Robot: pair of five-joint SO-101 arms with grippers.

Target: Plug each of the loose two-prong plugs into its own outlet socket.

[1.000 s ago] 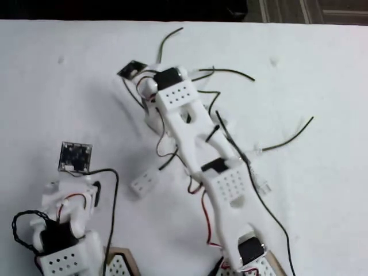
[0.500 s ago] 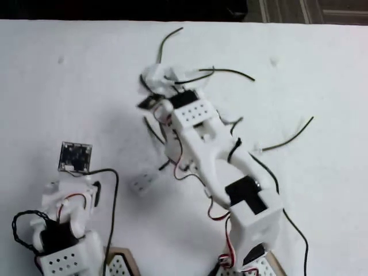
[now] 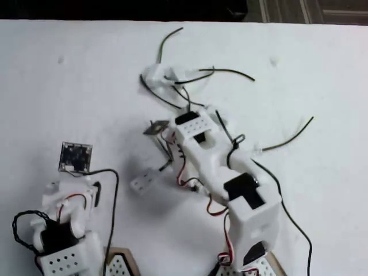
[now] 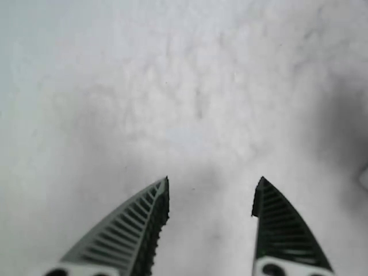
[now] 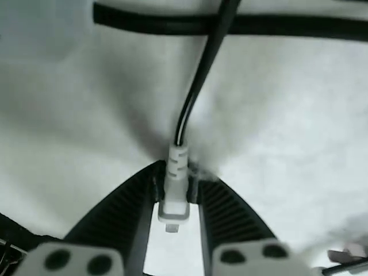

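pulling back since earlier, right pincer (image 5: 176, 175) clamping plug (image 5: 173, 202).

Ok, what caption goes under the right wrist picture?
The right end effector pinches a white plug by its body, black cord trailing over the table.

White worktop (image 3: 63, 98) takes up nearly the whole high view, matte, cloth-like cover, faintly mottled and uneven close up in the left wrist view. Two small dimples (image 3: 60, 59) in the cover near the far side, one left, one right. Far edge runs straight across. Behind it a dark band (image 3: 115, 8), no detail readable. Far right corner: grey striped surface (image 3: 290, 10) with pale lines, floor or mat, cannot tell. Light even, shadows soft and grey.
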